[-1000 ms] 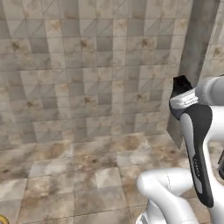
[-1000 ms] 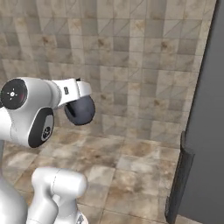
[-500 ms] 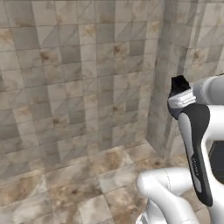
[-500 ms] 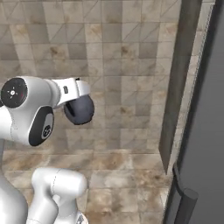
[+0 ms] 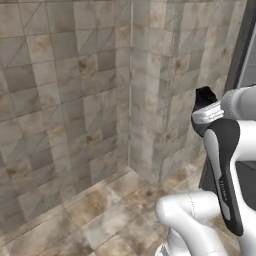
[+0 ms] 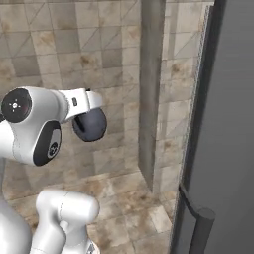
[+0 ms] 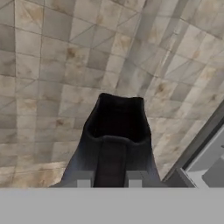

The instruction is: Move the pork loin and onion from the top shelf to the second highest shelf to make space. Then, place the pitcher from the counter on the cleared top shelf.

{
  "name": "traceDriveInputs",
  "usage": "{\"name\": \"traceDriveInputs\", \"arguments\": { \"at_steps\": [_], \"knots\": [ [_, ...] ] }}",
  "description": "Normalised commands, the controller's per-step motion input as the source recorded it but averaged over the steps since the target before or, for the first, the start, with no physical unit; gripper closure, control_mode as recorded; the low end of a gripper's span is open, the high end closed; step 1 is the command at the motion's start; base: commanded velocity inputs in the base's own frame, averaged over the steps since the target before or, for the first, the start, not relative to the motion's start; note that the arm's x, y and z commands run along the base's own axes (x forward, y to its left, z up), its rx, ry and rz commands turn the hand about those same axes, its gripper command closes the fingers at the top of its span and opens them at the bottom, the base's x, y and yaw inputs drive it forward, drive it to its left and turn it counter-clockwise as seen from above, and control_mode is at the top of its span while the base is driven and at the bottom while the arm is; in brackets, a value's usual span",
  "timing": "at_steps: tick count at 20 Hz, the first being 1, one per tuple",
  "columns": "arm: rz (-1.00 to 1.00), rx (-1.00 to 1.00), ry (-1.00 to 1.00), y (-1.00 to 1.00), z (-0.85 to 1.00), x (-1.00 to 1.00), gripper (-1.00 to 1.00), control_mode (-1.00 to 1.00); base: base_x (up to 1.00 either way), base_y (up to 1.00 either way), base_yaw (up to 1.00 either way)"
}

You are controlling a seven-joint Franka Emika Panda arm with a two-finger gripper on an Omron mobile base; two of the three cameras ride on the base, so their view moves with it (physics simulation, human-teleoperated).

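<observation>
Hand clamped on dark grey-black glossy jug, held high for carrying; grey fridge door at three o'clock.

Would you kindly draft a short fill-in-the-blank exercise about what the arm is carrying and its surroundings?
1. The gripper is shut on the ____.
2. The pitcher is ____ in colour.
3. The wall behind it is covered in ____.
4. In the right base view, the dark fridge door stands on the ____ side.

Missing words: pitcher; dark grey-black; tiles; right
</observation>
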Motion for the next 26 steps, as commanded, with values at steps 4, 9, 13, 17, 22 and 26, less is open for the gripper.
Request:
{"name": "traceDriveInputs", "arguments": {
  "at_steps": [4, 9, 13, 17, 22, 26],
  "knots": [
    [0.0, 0.0, 0.0, 0.0, 0.0, 0.0, 1.0, 1.0, 0.47, 0.15, -0.53],
    [0.0, 0.0, 0.0, 0.0, 0.0, 0.0, 1.0, 1.0, 0.34, 0.28, -0.51],
    [0.0, 0.0, 0.0, 0.0, 0.0, 0.0, 1.0, 1.0, 0.18, 0.4, -0.49],
    [0.0, 0.0, 0.0, 0.0, 0.0, 0.0, 1.0, 1.0, 0.04, 0.49, -0.45],
    [0.0, 0.0, 0.0, 0.0, 0.0, 0.0, 1.0, 1.0, 0.0, 0.5, -0.43],
    [0.0, 0.0, 0.0, 0.0, 0.0, 0.0, 1.0, 1.0, 0.03, 0.5, -0.41]
  ]
}}
